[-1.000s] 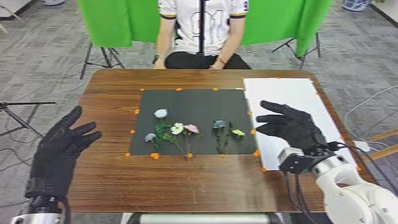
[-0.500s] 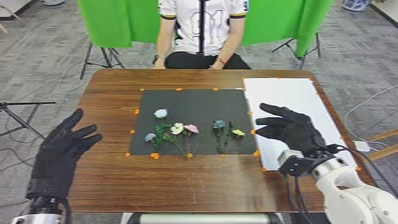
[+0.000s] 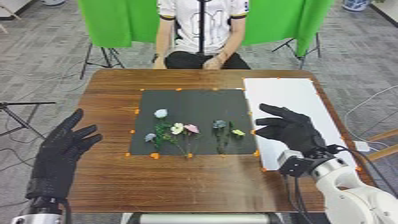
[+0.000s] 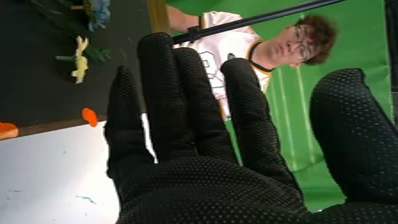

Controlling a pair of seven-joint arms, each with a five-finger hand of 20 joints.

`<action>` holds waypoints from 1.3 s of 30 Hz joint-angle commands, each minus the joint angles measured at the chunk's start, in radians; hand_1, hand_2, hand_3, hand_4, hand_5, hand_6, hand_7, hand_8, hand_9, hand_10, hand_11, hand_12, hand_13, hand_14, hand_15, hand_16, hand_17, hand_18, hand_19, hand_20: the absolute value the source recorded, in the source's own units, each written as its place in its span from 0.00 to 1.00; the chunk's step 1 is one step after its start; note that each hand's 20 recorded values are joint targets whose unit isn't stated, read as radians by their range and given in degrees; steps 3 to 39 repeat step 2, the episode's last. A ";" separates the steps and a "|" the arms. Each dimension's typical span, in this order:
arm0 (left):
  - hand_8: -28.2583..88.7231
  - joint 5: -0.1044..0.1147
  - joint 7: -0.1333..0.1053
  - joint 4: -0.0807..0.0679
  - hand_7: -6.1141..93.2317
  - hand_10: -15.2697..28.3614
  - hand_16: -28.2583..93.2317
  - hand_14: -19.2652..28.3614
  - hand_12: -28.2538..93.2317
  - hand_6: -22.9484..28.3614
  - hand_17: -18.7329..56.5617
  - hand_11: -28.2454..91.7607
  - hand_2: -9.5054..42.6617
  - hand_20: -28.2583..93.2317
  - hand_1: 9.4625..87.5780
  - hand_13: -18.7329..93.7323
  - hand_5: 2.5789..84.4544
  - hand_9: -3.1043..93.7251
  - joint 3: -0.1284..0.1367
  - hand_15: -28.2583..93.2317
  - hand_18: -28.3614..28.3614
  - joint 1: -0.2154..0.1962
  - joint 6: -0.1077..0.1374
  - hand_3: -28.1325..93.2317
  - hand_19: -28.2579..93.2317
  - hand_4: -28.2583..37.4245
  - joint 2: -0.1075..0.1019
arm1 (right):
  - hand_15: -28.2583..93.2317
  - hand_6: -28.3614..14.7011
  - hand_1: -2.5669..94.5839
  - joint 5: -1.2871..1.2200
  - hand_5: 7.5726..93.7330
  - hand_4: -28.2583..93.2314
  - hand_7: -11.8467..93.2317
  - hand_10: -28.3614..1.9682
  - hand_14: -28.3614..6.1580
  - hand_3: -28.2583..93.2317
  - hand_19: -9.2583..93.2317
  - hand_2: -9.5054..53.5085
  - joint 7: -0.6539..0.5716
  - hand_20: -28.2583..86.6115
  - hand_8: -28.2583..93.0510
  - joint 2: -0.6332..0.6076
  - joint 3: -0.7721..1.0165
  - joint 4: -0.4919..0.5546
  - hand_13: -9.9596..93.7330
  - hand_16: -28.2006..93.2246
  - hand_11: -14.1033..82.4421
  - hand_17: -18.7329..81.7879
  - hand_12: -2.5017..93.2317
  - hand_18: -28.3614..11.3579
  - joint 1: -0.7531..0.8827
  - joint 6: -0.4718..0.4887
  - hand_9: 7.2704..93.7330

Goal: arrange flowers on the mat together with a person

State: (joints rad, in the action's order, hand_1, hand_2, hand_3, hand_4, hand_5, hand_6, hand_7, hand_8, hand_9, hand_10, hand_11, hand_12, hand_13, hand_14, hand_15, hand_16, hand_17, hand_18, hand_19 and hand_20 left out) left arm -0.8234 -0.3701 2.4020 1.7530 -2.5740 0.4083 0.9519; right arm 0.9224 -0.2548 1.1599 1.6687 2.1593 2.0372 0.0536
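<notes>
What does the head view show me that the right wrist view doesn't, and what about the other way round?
Head view: the left hand beside the mat, plus the white flower and pink flower on it.

Right wrist view: the fine dots on the right hand's glove and a small green mark on the white sheet.

Both: the right hand, dark mat, white sheet, yellow flower, blue flower and green cloth.

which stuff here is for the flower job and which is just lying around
For the job:
white flower
cream flower
pink flower
yellow flower
two bluish flowers
dark mat

Probably just around:
white sheet
green cloth
black stand, left
</notes>
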 commanded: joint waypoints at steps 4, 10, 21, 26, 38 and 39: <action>0.15 -0.007 0.014 0.007 0.22 0.79 0.16 0.97 0.33 0.53 0.13 0.45 0.28 0.42 0.11 0.38 0.33 0.37 -0.004 0.68 0.91 -0.011 0.008 0.87 0.63 0.00 0.012 | 0.70 0.59 0.24 -0.005 0.49 0.04 0.23 0.27 0.24 0.88 0.67 0.28 -0.018 0.36 0.15 0.011 0.001 0.008 0.52 0.30 0.35 0.27 0.18 0.10 0.002 0.008 0.53; 0.15 -0.007 0.014 0.007 0.22 0.79 0.16 0.97 0.33 0.53 0.13 0.45 0.28 0.42 0.11 0.38 0.33 0.37 -0.004 0.68 0.91 -0.011 0.008 0.87 0.63 0.00 0.012 | 0.70 0.59 0.24 -0.005 0.49 0.04 0.23 0.27 0.24 0.88 0.67 0.28 -0.018 0.36 0.15 0.011 0.001 0.008 0.52 0.30 0.35 0.27 0.18 0.10 0.002 0.008 0.53; 0.15 -0.007 0.014 0.007 0.22 0.79 0.16 0.97 0.33 0.53 0.13 0.45 0.28 0.42 0.11 0.38 0.33 0.37 -0.004 0.68 0.91 -0.011 0.008 0.87 0.63 0.00 0.012 | 0.70 0.59 0.24 -0.005 0.49 0.04 0.23 0.27 0.24 0.88 0.67 0.28 -0.018 0.36 0.15 0.011 0.001 0.008 0.52 0.30 0.35 0.27 0.18 0.10 0.002 0.008 0.53; 0.15 -0.007 0.014 0.007 0.22 0.79 0.16 0.97 0.33 0.53 0.13 0.45 0.28 0.42 0.11 0.38 0.33 0.37 -0.004 0.68 0.91 -0.011 0.008 0.87 0.63 0.00 0.012 | 0.70 0.59 0.24 -0.005 0.49 0.04 0.23 0.27 0.24 0.88 0.67 0.28 -0.018 0.36 0.15 0.011 0.001 0.008 0.52 0.30 0.35 0.27 0.18 0.10 0.002 0.008 0.53; 0.15 -0.007 0.014 0.007 0.22 0.79 0.16 0.97 0.33 0.53 0.13 0.45 0.28 0.42 0.11 0.38 0.33 0.37 -0.004 0.68 0.91 -0.011 0.008 0.87 0.63 0.00 0.012 | 0.70 0.59 0.24 -0.005 0.49 0.04 0.23 0.27 0.24 0.88 0.67 0.28 -0.018 0.36 0.15 0.011 0.001 0.008 0.52 0.30 0.35 0.27 0.18 0.10 0.002 0.008 0.53; 0.15 -0.007 0.014 0.007 0.22 0.79 0.16 0.97 0.33 0.53 0.13 0.45 0.28 0.42 0.11 0.38 0.33 0.37 -0.004 0.68 0.91 -0.011 0.008 0.87 0.63 0.00 0.012 | 0.70 0.59 0.24 -0.005 0.49 0.04 0.23 0.27 0.24 0.88 0.67 0.28 -0.018 0.36 0.15 0.011 0.001 0.008 0.52 0.30 0.35 0.27 0.18 0.10 0.002 0.008 0.53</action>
